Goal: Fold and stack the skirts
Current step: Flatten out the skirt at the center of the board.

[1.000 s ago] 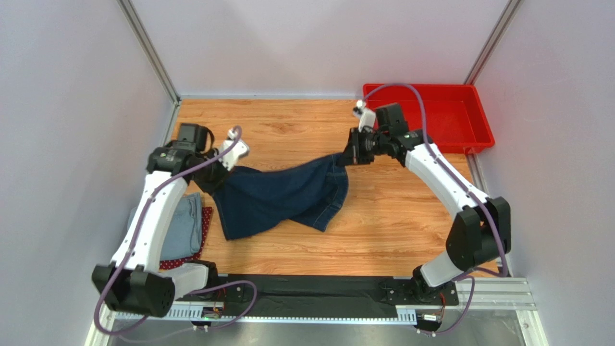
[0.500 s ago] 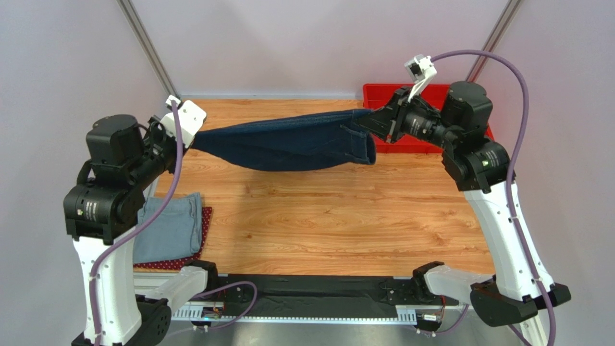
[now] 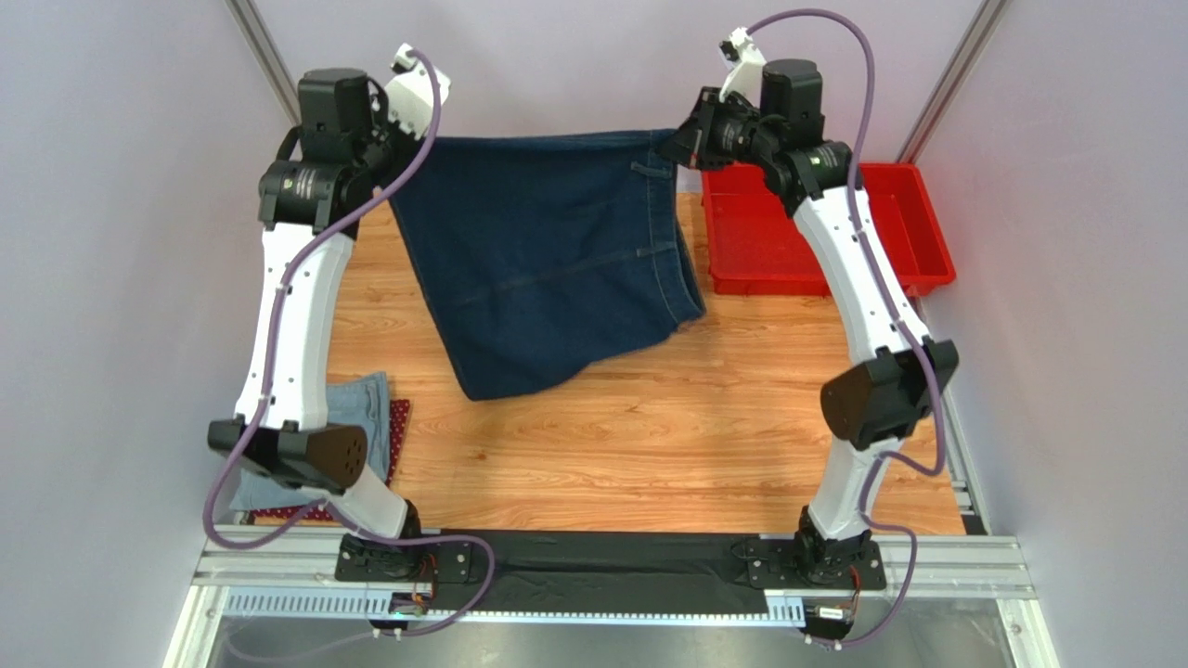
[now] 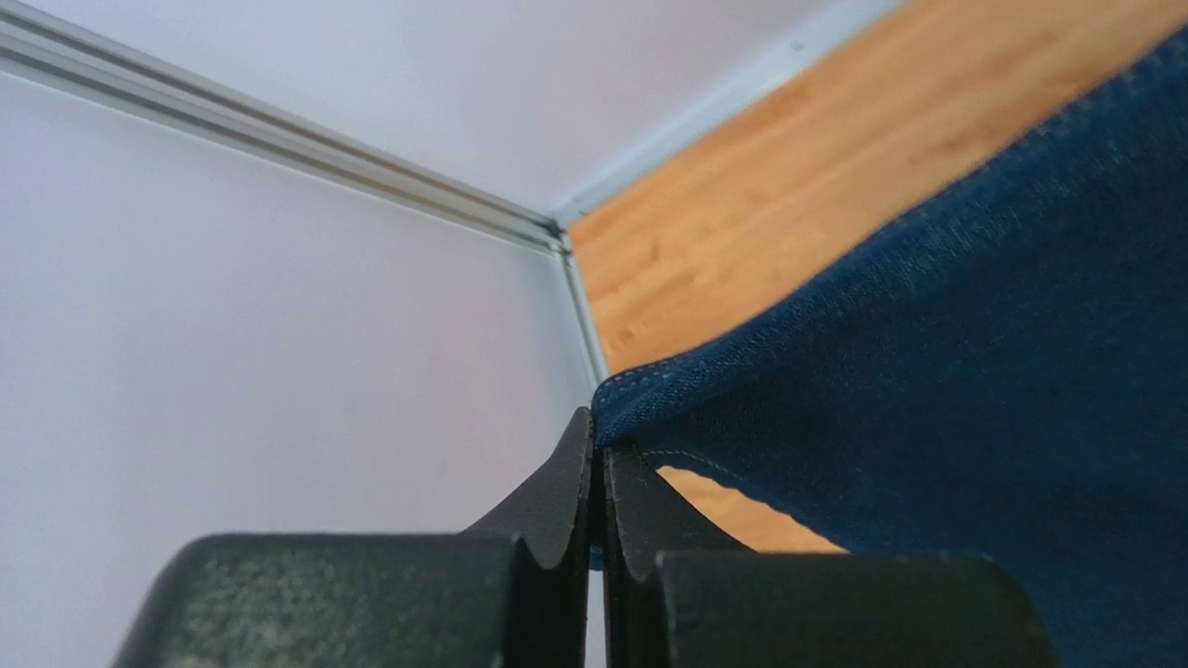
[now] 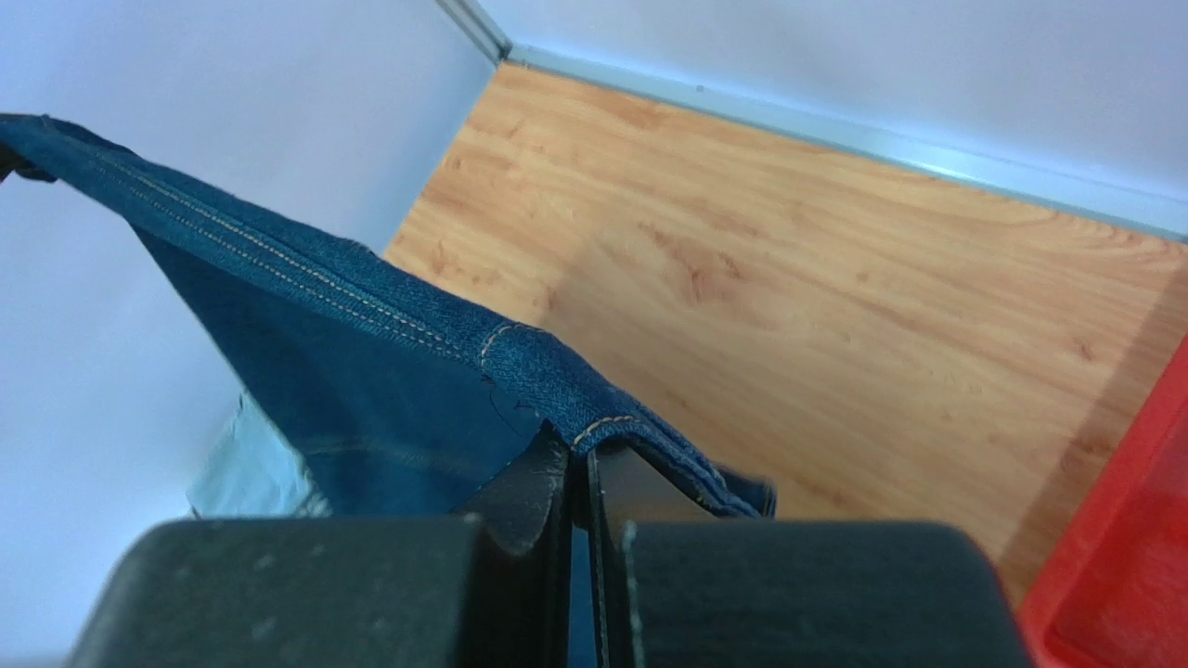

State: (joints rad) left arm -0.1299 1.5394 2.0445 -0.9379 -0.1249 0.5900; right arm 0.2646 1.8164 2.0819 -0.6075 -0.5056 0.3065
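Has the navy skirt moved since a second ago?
Yes: the navy skirt lifted off the table, up the view, its top now past the red tray.

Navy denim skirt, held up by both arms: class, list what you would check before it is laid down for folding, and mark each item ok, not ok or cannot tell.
1. Left gripper shut on an upper corner of the navy skirt: ok.
2. Right gripper shut on the other upper corner: ok.
3. Upper edge stretched straight between them: ok.
4. Hem level: not ok, the left side hangs lower.
5. Bare table in front for laying it down: ok.
6. Skirt apart from the red tray: cannot tell, their edges meet in the top view.
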